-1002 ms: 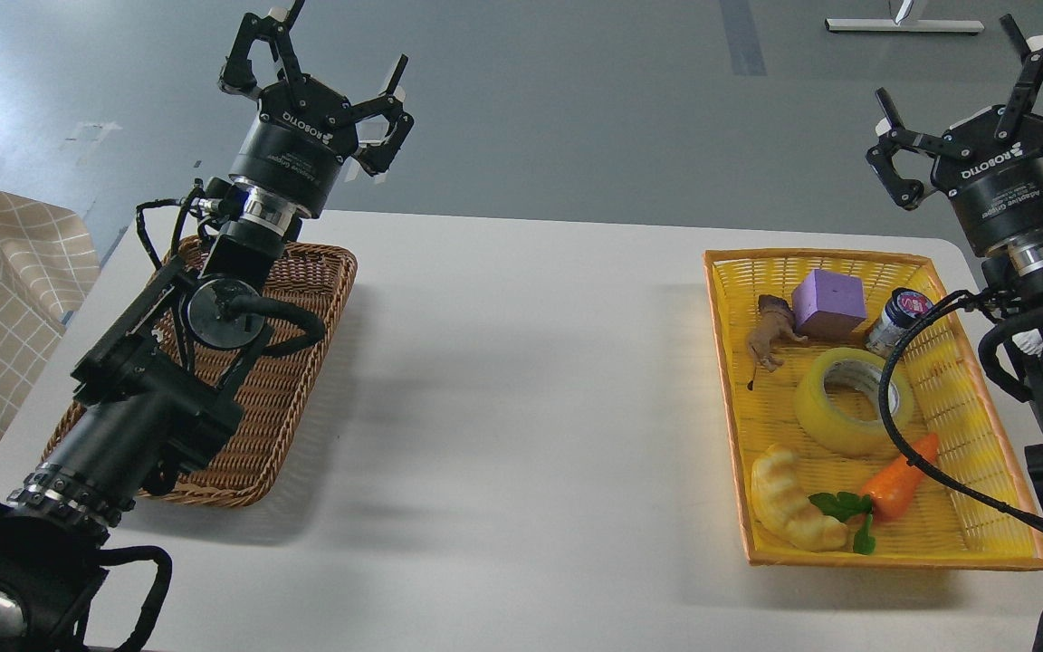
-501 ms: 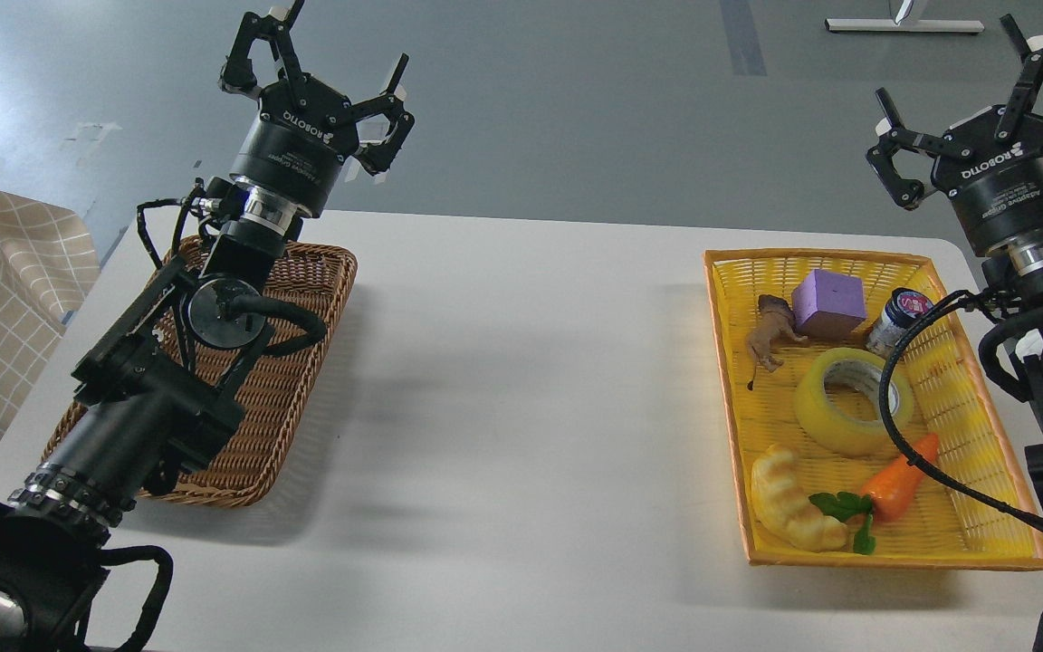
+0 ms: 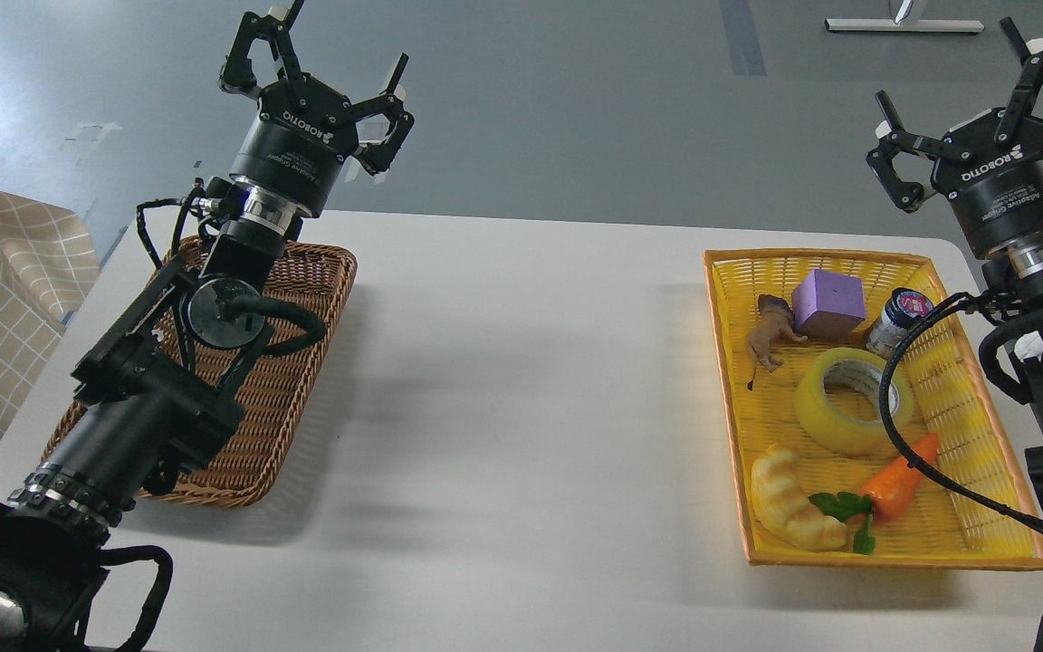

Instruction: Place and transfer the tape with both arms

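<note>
While tape [image 3: 855, 401] sits untouched in yellow basket [image 3: 983, 543] | both pincers raised, splayed, empty: left pincer [image 3: 318, 68], right pincer [image 3: 983, 100] | step: pre-grasp | next: right descends onto roll.

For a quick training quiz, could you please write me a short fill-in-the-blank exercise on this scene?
1. The tape lies in the ____ basket.
2. The left gripper is raised above the ____ basket.
3. Both grippers, the right gripper too, are ____.
4. The orange toy beside the tape is a ____.

Missing words: yellow; brown; open; carrot
</note>
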Robot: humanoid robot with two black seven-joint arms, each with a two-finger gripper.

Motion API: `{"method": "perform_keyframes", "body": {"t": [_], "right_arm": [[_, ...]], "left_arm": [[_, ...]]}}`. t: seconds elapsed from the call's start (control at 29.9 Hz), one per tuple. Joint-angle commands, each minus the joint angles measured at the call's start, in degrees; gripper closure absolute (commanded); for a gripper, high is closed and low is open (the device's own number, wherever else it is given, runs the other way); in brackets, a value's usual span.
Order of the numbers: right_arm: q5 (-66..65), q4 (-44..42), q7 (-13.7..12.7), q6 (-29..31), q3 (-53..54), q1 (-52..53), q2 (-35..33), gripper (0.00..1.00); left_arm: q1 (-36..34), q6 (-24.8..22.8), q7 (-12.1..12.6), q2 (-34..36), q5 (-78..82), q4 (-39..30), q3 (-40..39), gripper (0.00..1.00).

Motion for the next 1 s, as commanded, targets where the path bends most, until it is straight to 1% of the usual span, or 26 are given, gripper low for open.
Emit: {"method": "perform_keyframes", "body": {"t": [0.0, 0.53, 0.7, 0.87, 0.9, 0.97], "right_arm": [[0.0, 0.0, 0.0, 0.0, 0.0, 0.0, 0.0, 0.00], [0.0, -0.1, 0.0, 0.0, -0.1, 0.0, 0.0, 0.00], [-0.4, -0.1, 0.0, 0.0, -0.7, -0.1, -1.0, 0.00], [-1.1, 0.0, -0.1, 0.0, -3.2, -0.4, -6.4, 0.00], [-1.1, 0.0, -0.1, 0.0, -3.2, -0.4, -6.4, 0.00], [-1.1, 0.0, -0.1, 0.0, -5.1, -0.4, -9.1, 0.00]], "left_arm": [[0.0, 0.0, 0.0, 0.0, 0.0, 0.0, 0.0, 0.02], [-0.1, 0.0, 0.0, 0.0, 0.0, 0.0, 0.0, 0.02], [-0.3, 0.0, 0.0, -0.2, 0.0, 0.0, 0.0, 0.02], [-0.2, 0.0, -0.1, -0.3, 0.0, 0.0, 0.0, 0.02], [-0.2, 0.0, -0.1, -0.3, 0.0, 0.0, 0.0, 0.02], [-0.2, 0.0, -0.1, -0.3, 0.0, 0.0, -0.1, 0.02]]}}
